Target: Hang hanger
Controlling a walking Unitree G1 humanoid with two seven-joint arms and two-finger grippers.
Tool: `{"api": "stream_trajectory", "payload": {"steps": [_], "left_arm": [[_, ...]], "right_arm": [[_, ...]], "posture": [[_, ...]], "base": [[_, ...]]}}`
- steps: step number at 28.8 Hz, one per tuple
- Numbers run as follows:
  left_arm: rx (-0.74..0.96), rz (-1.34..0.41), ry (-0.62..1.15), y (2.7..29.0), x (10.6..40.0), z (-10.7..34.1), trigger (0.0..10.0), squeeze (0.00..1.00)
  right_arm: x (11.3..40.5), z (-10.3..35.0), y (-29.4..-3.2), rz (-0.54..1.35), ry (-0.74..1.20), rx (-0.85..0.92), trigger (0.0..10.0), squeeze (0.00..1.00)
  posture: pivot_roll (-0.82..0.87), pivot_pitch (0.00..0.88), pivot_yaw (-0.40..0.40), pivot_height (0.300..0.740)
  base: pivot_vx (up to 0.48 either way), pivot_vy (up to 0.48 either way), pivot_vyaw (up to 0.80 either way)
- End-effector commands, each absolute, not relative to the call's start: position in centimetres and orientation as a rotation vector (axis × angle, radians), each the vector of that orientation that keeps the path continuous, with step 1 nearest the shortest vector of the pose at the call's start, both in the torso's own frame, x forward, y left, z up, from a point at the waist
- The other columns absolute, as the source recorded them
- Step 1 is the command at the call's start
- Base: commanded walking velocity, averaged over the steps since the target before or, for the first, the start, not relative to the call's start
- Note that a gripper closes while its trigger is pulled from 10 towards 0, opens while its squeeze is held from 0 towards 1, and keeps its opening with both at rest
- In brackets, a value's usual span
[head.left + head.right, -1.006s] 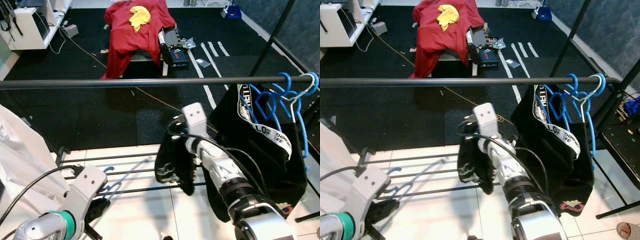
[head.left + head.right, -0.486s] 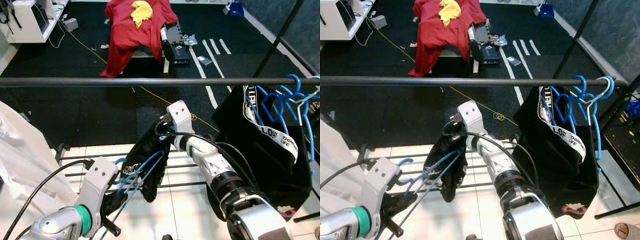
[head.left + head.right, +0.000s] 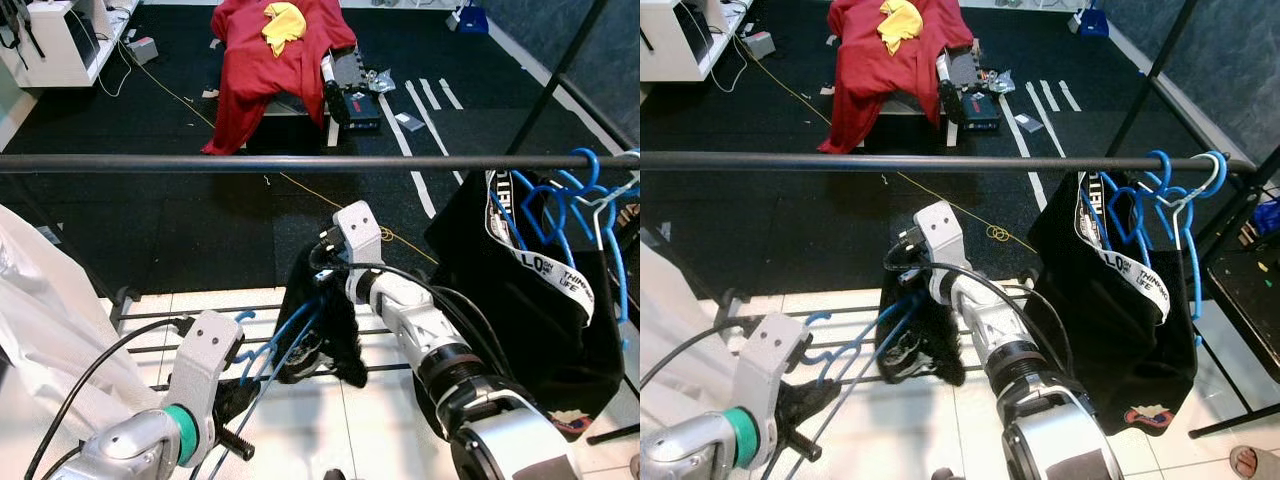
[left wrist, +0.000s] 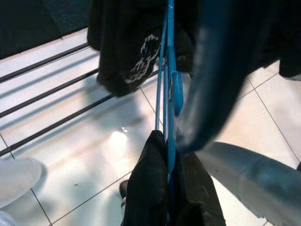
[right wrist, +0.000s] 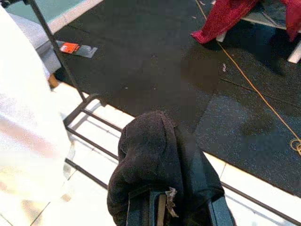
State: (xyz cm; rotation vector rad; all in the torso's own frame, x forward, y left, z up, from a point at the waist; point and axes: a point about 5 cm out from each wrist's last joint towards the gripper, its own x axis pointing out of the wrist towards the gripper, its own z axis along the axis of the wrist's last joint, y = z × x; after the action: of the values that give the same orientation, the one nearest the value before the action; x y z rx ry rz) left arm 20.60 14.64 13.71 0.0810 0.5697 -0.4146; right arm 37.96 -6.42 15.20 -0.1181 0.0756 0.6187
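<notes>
- Holding the thin blue plastic hanger near the hook with my left gripper, I have the two black fingers pressed together on its upper part; the hanger sits below the long black clothes rail, with one shoulder end up against the dark crumpled garment.
- My right gripper is closed on a bunch of that dark garment, which drapes over the fingers and hangs above the white tiled floor.
- Biggest risk as I judge it — the garment is only half on the hanger, so lifting toward the rail could let it slide off one side.
- The left grip is narrow and sits on a thin wire; the hanger could twist in my fingers as it rises, and the hook would miss the rail.
- Over at the right end of the rail the black printed clothing on blue hangers is crowded — swinging that way could snag it.
- The hanger's hook is free of the cloth; whether the hanger's arms are inside the garment I cannot tell.
- My right fingertips are hidden under fabric.
</notes>
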Motion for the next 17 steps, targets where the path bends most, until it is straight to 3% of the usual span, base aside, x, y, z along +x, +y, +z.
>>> {"api": "stream_trajectory", "payload": {"steps": [1, 7, 9, 17], "left_arm": [[0.082, -0.37, 0.607, 14.9, 20.5, 13.1, 10.0, 0.0], [0.052, -0.211, 0.623, 15.2, 21.1, 12.9, 10.0, 0.0], [0.029, -0.148, 0.624, 15.3, 21.3, 13.2, 10.0, 0.0], [-0.039, -0.192, 0.601, 14.2, 21.7, 14.4, 10.0, 0.0]], "right_arm": [[38.2, 16.0, -6.1, 0.604, 0.054, -0.106, 10.0, 0.0], [38.7, 16.0, -7.1, 0.474, 0.068, -0.072, 10.0, 0.0], [39.2, 16.2, -8.5, 0.348, 0.059, -0.053, 10.0, 0.0], [39.6, 16.3, -8.5, 0.296, 0.104, 0.085, 10.0, 0.0]], "posture": [[-0.01, 0.13, -0.009, 0.74], [-0.01, 0.133, -0.006, 0.74], [-0.01, 0.136, 0.0, 0.74], [-0.01, 0.139, 0.005, 0.74]], "base": [[0.0, 0.0, 0.0], [0.0, 0.0, 0.0], [0.0, 0.0, 0.0], [0.0, 0.0, 0.0]]}}
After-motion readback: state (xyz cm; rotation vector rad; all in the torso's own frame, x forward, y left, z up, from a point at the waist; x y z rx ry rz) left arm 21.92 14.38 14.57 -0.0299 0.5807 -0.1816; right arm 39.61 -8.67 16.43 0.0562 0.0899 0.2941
